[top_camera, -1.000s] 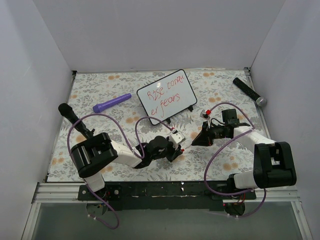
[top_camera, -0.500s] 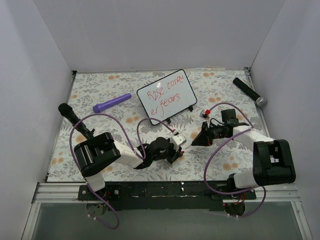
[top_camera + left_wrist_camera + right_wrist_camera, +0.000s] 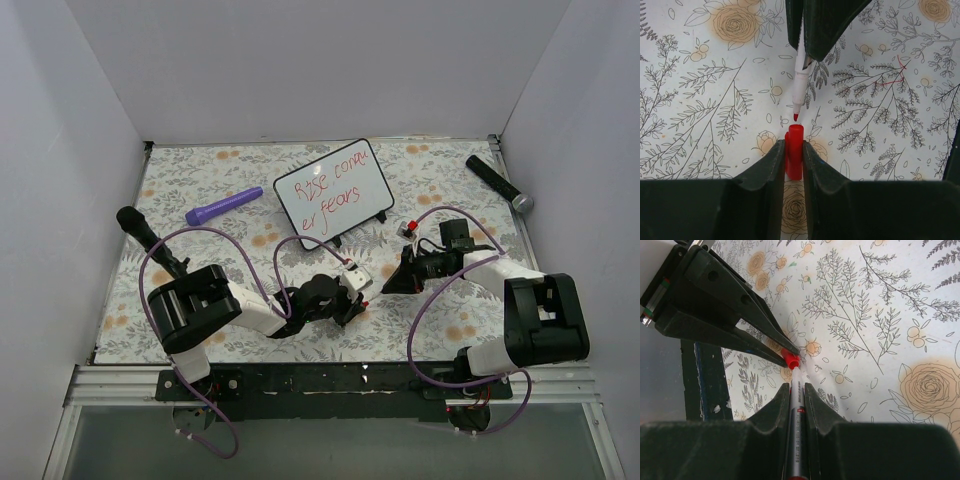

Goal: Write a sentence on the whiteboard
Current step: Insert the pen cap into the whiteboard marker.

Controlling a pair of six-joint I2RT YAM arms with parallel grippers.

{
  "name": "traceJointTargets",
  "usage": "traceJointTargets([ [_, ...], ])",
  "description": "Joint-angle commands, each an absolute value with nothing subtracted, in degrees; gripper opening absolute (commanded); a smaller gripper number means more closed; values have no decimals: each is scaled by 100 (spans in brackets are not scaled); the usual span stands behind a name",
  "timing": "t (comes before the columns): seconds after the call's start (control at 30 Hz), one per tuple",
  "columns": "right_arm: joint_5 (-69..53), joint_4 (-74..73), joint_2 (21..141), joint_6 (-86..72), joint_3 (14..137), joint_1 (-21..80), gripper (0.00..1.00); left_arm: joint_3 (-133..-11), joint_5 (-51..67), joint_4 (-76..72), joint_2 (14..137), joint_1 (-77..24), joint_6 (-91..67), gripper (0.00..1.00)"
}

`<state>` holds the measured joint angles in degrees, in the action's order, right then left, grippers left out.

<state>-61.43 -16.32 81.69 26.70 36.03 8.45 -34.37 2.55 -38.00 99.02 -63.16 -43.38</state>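
The whiteboard (image 3: 333, 193), a small white panel with rounded corners and a thin black rim, stands tilted at the far middle of the table (image 3: 470, 320), well apart from both grippers. The sentence (image 3: 332, 188) crosses it in thin red handwriting on two slanted lines, reading roughly "Rise conqu" and "er fears". The table is covered by a pale cloth printed with fine-lined leaves and tan roses, and a thin red stroke (image 3: 894, 80) marks it. Near the middle, the left gripper (image 3: 794, 149) is clenched on a short, smooth red cap (image 3: 794, 160), its dark fingers pressing on both sides. The right gripper (image 3: 797, 390) is clamped on a slim marker pen (image 3: 795, 440) with a pale barrel and a red felt tip. The tip points at the cap's end, just short of it. The print on the barrel is too small to read. A purple pen (image 3: 223, 206) lies left of the board. A black cylinder (image 3: 498, 184) with a grey end lies at the far right.
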Motion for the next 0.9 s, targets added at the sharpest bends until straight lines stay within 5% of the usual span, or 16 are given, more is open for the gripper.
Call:
traceJointTargets([
  [0.0, -6240, -1643, 8279, 2654, 3700, 905, 1, -3542, 228, -3964, 9861, -6346, -4263, 0],
  [0.87, -6390, -1714, 8314, 2698, 3718, 967, 1, -3771, 246, -4051, 10011, -6363, -4254, 0],
])
